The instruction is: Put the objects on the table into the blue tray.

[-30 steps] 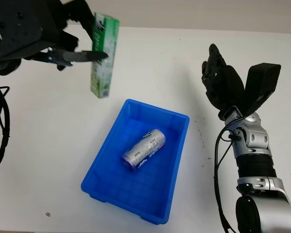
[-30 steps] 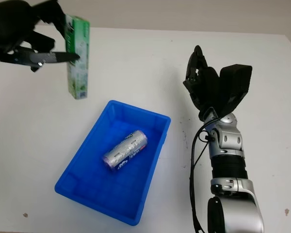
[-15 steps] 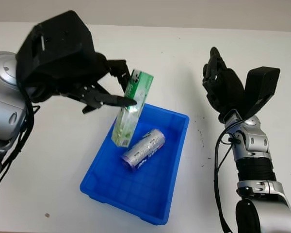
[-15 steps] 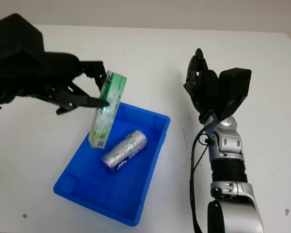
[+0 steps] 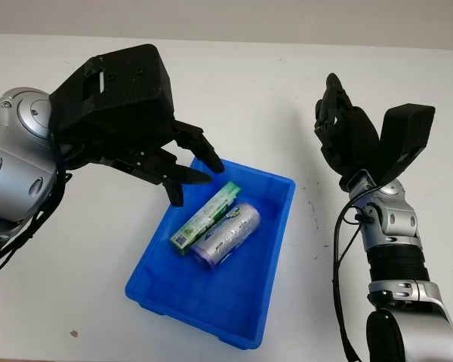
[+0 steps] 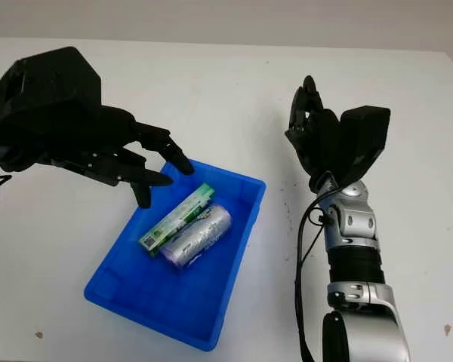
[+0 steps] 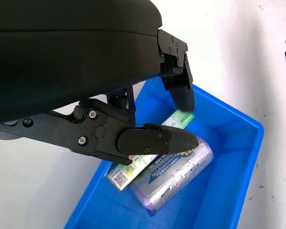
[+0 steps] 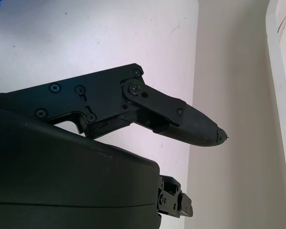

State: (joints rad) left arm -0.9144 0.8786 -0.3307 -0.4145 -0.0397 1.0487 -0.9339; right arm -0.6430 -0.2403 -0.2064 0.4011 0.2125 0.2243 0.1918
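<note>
The blue tray (image 5: 275, 202) sits mid-table. Inside it a green box (image 5: 205, 216) lies on its side, leaning against a silver can (image 5: 228, 235). Both also appear in the left wrist view, the green box (image 7: 148, 164) beside the can (image 7: 178, 179). My left hand (image 5: 190, 167) hovers open just above the tray's far left corner, holding nothing. My right hand (image 5: 340, 136) is raised to the right of the tray, open and apart from everything.
The white table (image 5: 83, 249) stretches around the tray. Its far edge (image 5: 234, 41) meets a grey wall. A small dark speck (image 5: 74, 332) lies near the front left.
The left hand carried the green box from the far left over the tray and let it go. The box now lies in the tray against the can. The right hand stayed put.
</note>
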